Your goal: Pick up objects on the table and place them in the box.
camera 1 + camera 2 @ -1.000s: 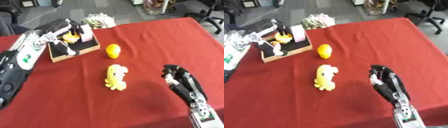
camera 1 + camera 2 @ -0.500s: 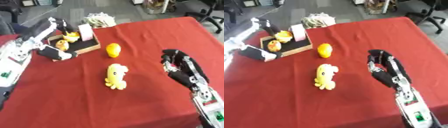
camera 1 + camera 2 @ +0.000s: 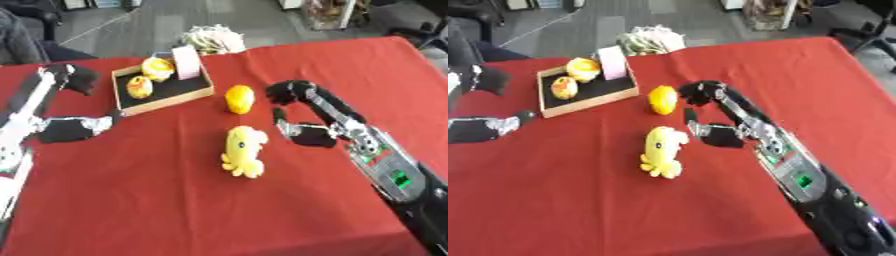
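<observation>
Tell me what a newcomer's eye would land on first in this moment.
Probably the right robot hand at the centre of the red table, its fingers spread, reaching toward the round yellow object just to its left. Below that lies the yellow plush toy, bright against the cloth. At the far left the shallow box holds two yellow-orange items and a pink card-like piece, with the left robot hand beside its left edge.

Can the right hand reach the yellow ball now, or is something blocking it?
Probably yes. The right hand hangs open just right of the ball, with only bare red cloth between them.
</observation>
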`<action>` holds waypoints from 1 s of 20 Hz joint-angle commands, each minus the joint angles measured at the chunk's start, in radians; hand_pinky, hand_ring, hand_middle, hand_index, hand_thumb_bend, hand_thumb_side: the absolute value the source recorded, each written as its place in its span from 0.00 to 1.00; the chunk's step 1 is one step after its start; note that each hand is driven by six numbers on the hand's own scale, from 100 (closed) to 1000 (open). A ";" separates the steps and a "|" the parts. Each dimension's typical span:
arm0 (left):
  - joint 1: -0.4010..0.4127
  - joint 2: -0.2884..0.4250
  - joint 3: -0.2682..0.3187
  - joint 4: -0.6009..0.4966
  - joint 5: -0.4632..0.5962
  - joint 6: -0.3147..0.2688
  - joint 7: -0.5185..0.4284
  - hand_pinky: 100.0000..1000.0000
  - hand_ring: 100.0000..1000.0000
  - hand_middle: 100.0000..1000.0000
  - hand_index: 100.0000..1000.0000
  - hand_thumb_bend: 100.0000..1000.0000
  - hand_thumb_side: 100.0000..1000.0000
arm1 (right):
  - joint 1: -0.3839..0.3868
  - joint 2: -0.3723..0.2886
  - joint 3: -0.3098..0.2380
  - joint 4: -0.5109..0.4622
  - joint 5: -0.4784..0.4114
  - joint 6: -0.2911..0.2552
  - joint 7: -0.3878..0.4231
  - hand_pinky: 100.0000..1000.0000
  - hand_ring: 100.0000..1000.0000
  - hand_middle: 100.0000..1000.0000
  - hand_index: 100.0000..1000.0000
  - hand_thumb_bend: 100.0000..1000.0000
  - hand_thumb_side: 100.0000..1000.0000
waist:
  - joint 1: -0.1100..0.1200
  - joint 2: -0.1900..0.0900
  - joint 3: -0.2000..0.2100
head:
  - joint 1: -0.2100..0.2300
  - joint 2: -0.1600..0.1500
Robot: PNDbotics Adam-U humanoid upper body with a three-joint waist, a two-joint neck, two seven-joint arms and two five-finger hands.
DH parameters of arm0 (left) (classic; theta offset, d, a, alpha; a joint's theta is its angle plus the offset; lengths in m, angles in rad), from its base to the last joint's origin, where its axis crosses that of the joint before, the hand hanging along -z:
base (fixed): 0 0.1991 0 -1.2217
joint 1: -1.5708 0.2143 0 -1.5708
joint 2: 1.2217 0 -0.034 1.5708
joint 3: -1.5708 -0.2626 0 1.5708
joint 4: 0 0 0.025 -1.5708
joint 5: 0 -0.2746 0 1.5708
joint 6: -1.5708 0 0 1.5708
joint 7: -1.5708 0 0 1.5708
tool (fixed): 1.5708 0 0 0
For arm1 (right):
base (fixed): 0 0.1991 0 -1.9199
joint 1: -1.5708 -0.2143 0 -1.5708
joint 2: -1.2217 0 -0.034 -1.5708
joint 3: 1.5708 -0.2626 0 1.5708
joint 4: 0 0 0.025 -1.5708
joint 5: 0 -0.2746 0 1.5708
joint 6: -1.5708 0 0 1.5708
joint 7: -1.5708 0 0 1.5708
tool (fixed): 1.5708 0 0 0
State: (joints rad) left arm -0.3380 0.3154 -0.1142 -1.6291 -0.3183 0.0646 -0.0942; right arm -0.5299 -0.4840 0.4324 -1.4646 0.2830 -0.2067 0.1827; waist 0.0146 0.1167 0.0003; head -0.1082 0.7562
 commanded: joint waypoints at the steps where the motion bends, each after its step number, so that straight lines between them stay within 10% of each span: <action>1: 0.046 -0.001 0.000 -0.038 0.054 -0.009 0.054 0.71 0.53 0.51 0.66 0.56 0.11 | -0.071 -0.004 0.056 0.072 0.056 -0.029 0.052 0.77 0.80 0.78 0.86 0.00 0.15 | 0.004 -0.032 -0.002 | 0.002 0.004; 14: 0.255 -0.037 -0.028 -0.146 0.122 -0.016 0.076 0.71 0.53 0.50 0.66 0.55 0.13 | -0.161 0.087 0.073 0.328 0.261 -0.175 0.258 0.83 0.87 0.83 0.88 0.19 0.24 | 0.003 -0.048 0.004 | 0.009 0.014; 20: 0.264 -0.049 -0.032 -0.144 0.117 -0.015 0.064 0.71 0.53 0.50 0.66 0.55 0.14 | -0.165 0.106 0.013 0.334 0.359 -0.207 0.355 0.67 0.59 0.55 0.64 0.10 0.00 | 0.003 -0.050 -0.002 | 0.014 0.014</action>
State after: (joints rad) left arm -0.0692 0.2628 -0.1458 -1.7517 -0.2002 0.0512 -0.0266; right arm -0.6833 -0.3674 0.4639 -1.1304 0.6134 -0.4097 0.5153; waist 0.0146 0.0916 0.0001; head -0.0978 0.7657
